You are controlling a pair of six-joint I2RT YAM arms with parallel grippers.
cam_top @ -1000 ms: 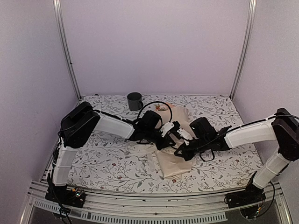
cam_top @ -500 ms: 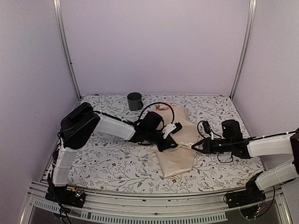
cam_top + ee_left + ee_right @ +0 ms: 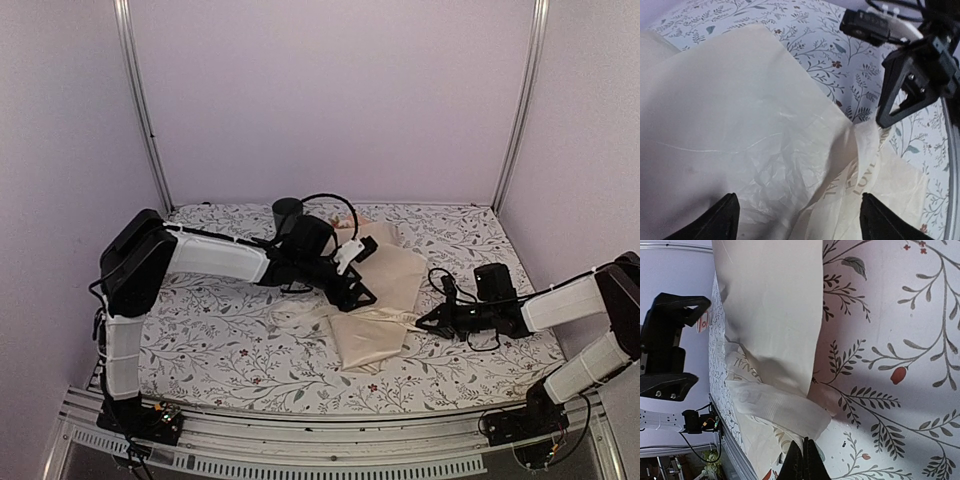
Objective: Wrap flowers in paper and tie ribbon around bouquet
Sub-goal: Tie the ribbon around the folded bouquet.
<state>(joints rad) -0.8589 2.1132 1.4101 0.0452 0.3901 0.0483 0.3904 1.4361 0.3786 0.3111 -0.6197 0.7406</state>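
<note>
Nearest me, right gripper (image 3: 804, 447) clamped tight, and I'm reading it as pinching ribbon (image 3: 780, 407) end, with ribbon running back to bouquet's narrow waist. Bouquet (image 3: 385, 290) lying mid-table (image 3: 220, 350), waist toward my end, wide mouth pointing away. Left gripper (image 3: 799, 200) hovering just over paper, jaws spread wide, gripping nothing. I'm worrying: nothing pinning bundle, so harder ribbon pull risks dragging it, loosening wrap or sliding ribbon off waist. Mug (image 3: 288, 215) sitting far back, well apart.

Bouquet (image 3: 385, 300) on table (image 3: 220, 350), mug (image 3: 285, 209) behind it.
</note>
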